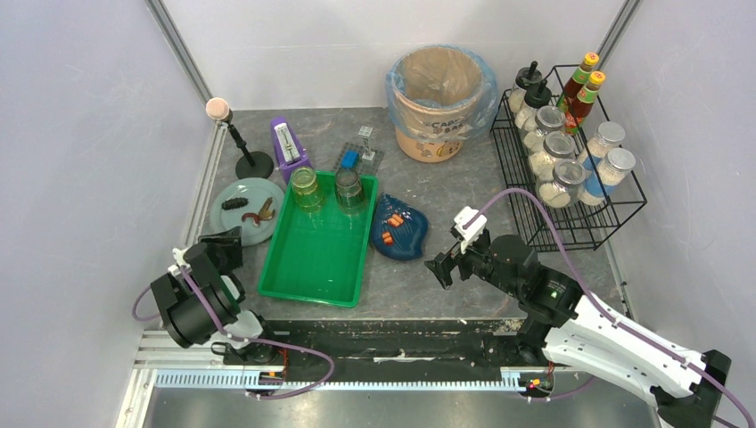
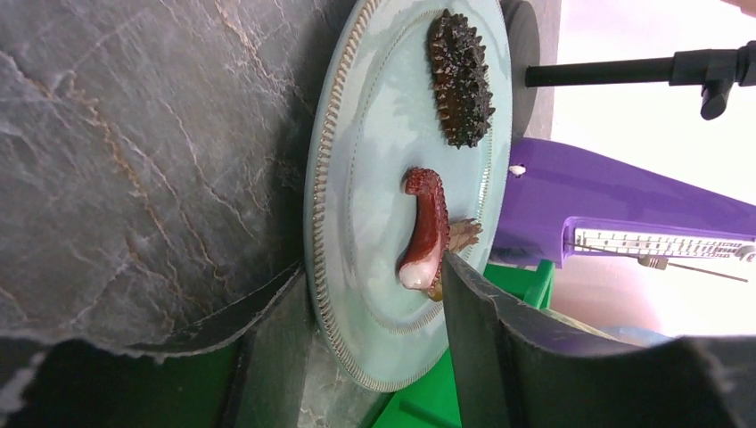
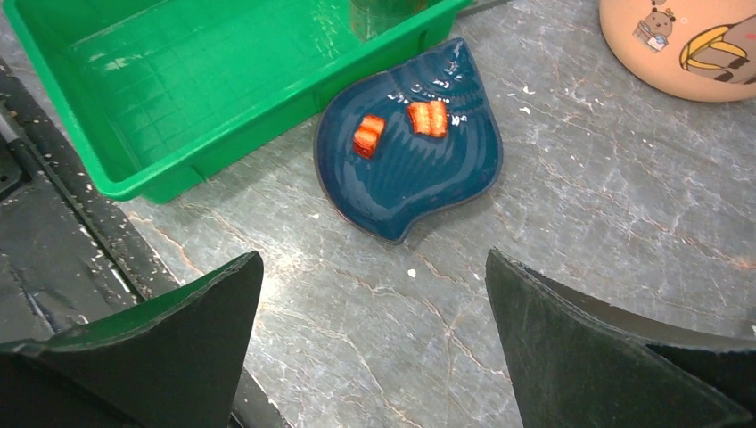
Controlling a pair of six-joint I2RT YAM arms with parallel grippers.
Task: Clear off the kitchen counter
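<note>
hidden: plate (image 2: 374, 134) rim behind left gripper (image 2: 373, 266), jaws apart | right gripper (image 3: 373, 259): wide open | count: 2 jars (image 1: 306, 187), tray (image 1: 316, 254) 12 o'clock end

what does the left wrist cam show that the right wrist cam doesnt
Only the left wrist view: the round pale green plate carrying a dark spiky piece and a red-brown curved piece, plus the purple plastic device and the black stand rod.
Only the right wrist view: the dark blue shell-shaped dish holding two orange pieces, and the tan cartoon-printed bin.
Both: the green plastic tray and the grey stone-look kitchen counter.
</note>
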